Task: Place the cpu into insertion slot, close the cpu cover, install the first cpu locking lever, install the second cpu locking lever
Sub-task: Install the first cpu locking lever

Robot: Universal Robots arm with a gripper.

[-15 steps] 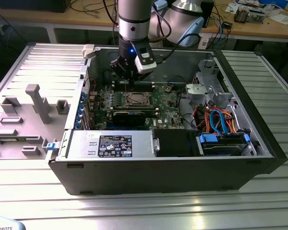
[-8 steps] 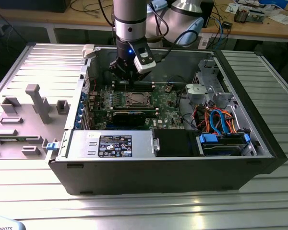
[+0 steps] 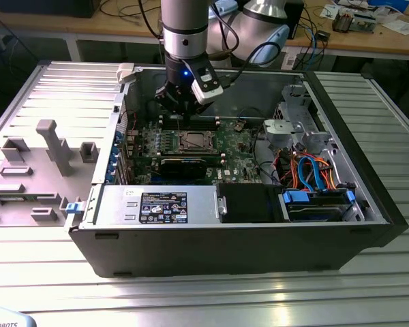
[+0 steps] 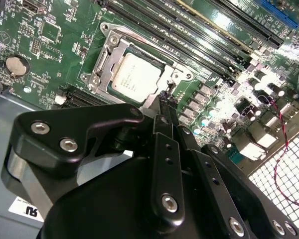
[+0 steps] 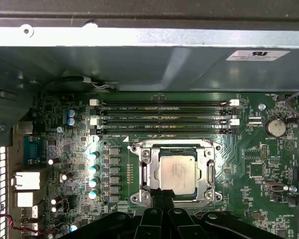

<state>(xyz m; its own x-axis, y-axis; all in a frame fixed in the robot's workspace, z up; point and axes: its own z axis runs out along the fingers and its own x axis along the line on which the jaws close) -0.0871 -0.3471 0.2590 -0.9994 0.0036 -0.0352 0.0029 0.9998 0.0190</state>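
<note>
The cpu sits seated in the insertion slot on the green motherboard, inside the open computer case on the ribbed metal worktop. The cpu cover appears to lie flat, its frame bordering the chip's grey face. Whether either locking lever is hooked I cannot tell.

The gripper hangs just above the socket's edge, fingers drawn narrow with the tips almost together and nothing between them. In the exterior view it stands just beyond the socket, left of the case's middle.

The step in hand looks like lever work. Done well, the narrow tips press only on the thin lever wire, staying off the chip face and the cover's window. The push should run down and then sideways under the retaining hook. The memory slots lying just beside the socket need a clear margin.
</note>
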